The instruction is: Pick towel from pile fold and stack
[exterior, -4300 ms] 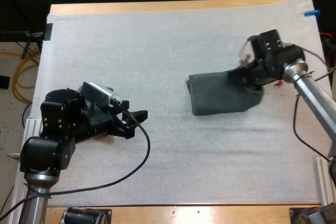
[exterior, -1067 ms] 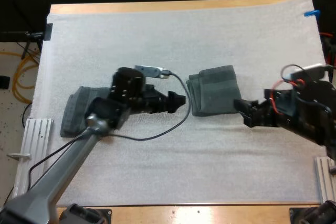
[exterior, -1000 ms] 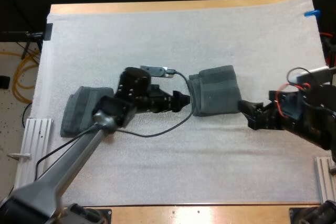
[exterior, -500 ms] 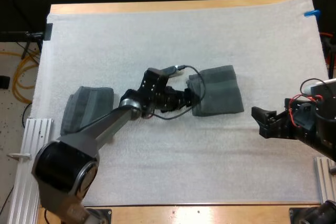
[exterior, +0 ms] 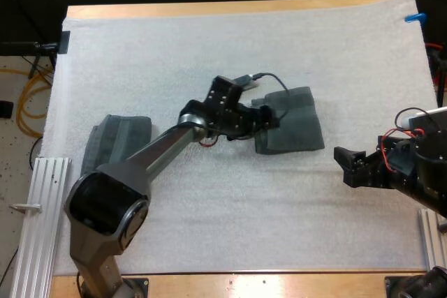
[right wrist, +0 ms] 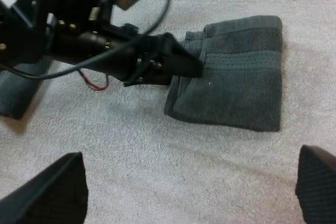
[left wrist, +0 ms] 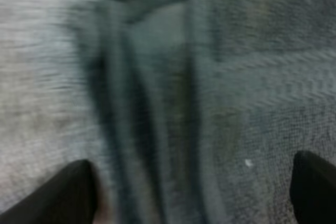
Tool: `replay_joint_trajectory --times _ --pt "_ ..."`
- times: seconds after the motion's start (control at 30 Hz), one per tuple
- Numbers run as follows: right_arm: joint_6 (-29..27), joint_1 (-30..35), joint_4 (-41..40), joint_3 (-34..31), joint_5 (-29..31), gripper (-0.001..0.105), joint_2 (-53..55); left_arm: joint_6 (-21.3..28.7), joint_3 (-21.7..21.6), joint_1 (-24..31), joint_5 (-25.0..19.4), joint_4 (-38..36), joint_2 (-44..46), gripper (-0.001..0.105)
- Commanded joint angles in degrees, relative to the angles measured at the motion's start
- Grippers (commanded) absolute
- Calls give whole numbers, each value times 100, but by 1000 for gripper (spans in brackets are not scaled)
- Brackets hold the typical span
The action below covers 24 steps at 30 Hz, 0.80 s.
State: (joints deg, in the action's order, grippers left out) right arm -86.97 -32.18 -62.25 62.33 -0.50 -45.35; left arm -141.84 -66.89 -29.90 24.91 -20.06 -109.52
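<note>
Towel number one, a dark grey-green folded towel (exterior: 293,127), lies flat near the middle of the white mat (exterior: 209,54) on the tabletop (exterior: 209,9). It looks neat, though its layers are staggered at the left edge, so I think the folding part is done. A second folded towel (exterior: 115,146) lies well apart from it, near the left side of the mat. That looks like the place where the stack will grow. The two towels are not on top of each other yet, so the stacking is the part that is left. My left gripper (exterior: 271,118) is right at the near-left edge of the middle towel. In the left wrist view its two fingers (left wrist: 76,195) stand wide apart with the towel's folded edge between them, so it is open and not pinching anything. I think it needs to close on that edge next and carry the towel over to the other one. My right gripper (exterior: 347,163) sits to the right of the middle towel, not touching it, with its fingers apart and nothing in them.
</note>
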Motion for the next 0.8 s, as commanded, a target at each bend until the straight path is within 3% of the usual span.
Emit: replay_joint_trajectory --times 0.0,0.23,0.37,0.47,0.6,0.63,0.77 --pt "-23 19 44 13 50 78 40 -24 -126 -140 -55 -182 -87 75" --pt "-23 19 32 13 50 78 40 -24 -426 -305 -79 -406 -238 75" --pt "-23 19 32 13 50 78 40 22 -426 -305 -79 -406 -238 66" --pt "-23 19 32 13 50 78 40 22 -426 -305 -79 -406 -238 45" --pt "-23 19 32 13 51 78 40 215 -426 -305 -37 -427 -238 6" --pt "-23 19 32 13 81 78 40 383 -426 -305 62 -467 -238 0" --pt "-23 19 46 13 174 78 16 927 -433 -285 95 -868 -141 0"
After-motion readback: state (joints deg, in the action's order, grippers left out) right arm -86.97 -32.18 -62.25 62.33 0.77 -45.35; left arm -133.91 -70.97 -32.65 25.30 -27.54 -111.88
